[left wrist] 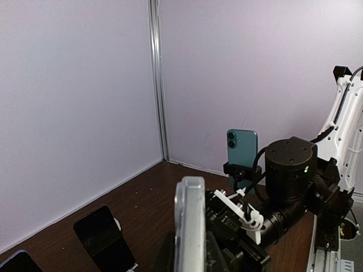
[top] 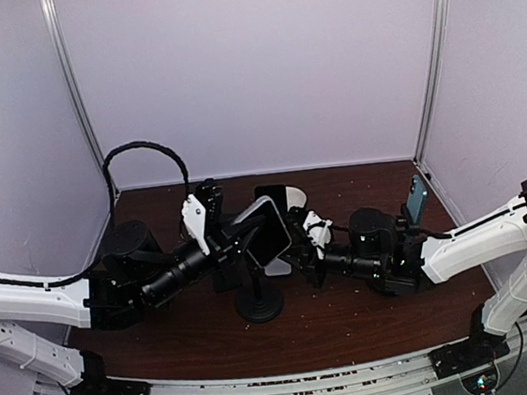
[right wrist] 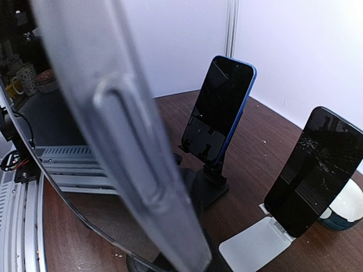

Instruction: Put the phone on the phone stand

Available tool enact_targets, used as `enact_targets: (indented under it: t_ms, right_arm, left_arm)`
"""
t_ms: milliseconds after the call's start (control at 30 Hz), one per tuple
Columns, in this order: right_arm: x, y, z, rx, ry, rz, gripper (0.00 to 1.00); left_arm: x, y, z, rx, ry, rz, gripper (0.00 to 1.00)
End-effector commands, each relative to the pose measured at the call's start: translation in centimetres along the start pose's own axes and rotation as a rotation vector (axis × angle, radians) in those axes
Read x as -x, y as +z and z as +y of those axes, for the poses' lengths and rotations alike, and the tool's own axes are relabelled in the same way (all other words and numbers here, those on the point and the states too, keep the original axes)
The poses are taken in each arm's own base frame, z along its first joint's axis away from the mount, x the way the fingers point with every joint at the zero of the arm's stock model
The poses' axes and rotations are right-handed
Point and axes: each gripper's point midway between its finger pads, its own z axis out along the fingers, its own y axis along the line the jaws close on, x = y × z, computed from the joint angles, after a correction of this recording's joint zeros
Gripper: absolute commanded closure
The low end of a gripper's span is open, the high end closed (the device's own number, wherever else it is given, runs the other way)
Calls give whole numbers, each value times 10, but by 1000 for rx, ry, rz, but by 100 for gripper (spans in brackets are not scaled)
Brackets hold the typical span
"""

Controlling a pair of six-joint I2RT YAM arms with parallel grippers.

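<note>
The left gripper (top: 230,235) is closed tight on the left edge of the phone (top: 269,230) and holds it tilted, with the dark screen facing up. The right gripper (top: 302,241) is at the opposite edge of the phone, but I cannot tell if its jaws pinch it. The phone is over the middle of the table (top: 380,322), directly above the black phone stand (top: 260,305); whether it touches the stand is not clear.
</note>
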Motion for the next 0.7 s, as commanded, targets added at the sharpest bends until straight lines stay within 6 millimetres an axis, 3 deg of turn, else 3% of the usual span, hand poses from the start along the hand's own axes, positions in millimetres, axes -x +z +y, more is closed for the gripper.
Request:
enact_targets:
  t_ms: [0,233,500,667]
  right_arm:
    - [15,1,-2,-29,-1,-45,96]
    - [21,-2,-6,-56,12,-62,100]
    - [18,-1,-24,-156,35,-45,100]
    - [17,-2,-33,-185,76,-47,100]
  left_arm:
    - [3,0,0,42,34,-65,100]
    - [-41,-5,-3,107,67,115,100]
    - [-106,-37,15,215,-14,358,100]
    - [-126,-49,15,203,2,460,100]
